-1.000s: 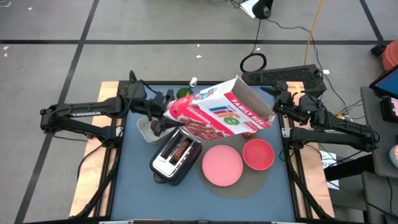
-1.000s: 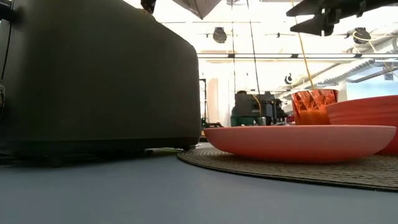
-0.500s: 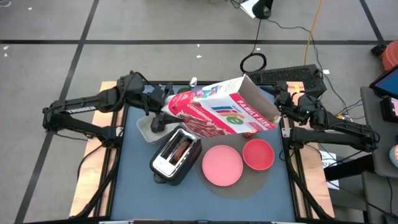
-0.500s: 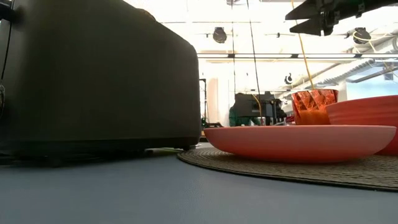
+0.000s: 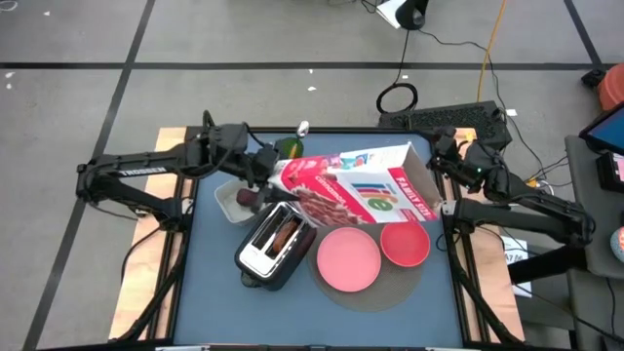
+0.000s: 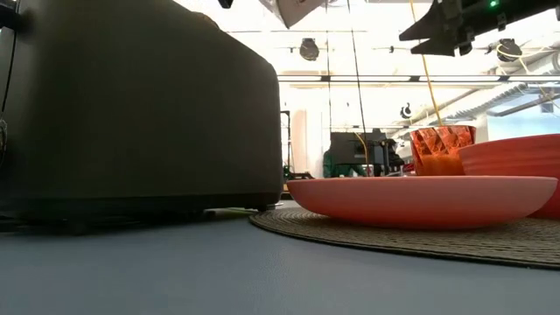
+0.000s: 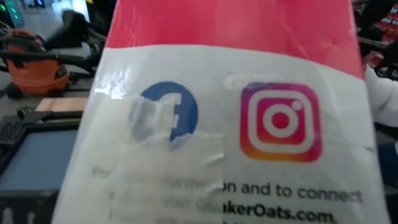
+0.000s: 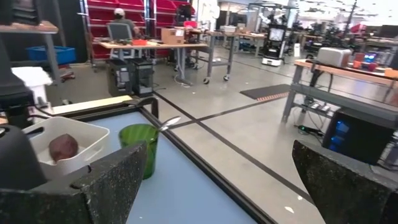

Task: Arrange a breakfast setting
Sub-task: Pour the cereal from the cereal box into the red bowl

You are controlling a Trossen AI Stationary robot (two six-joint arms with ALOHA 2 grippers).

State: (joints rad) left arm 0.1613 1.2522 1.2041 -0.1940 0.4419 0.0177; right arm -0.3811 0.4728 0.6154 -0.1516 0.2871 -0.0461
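My left gripper is shut on a red-and-white cereal box, held above the table with its open end over the far side of the red bowl. The pink plate sits beside the bowl on a round woven mat. Browned bread stands in the toaster. A dark red fruit lies in the white container. My right gripper is open and empty at the table's far right. A red cup shows behind the plate. My left gripper holds the cereal box at its closed end, coming from the table's left. The box's printed panel fills the left wrist view and hides the fingers, so the kind of hold cannot be told. The box is lifted clear, lying nearly level.
A green cup with a silver utensil in it stands at the table's far edge beside the white container. The toaster fills the left of the low view, and the plate and bowl show on the mat.
My left gripper has gone a little toward the table's right with the cereal box. The box has come down from a steeper tilt to nearly level. Its open end has swung a little toward the near right, still beside my right gripper.
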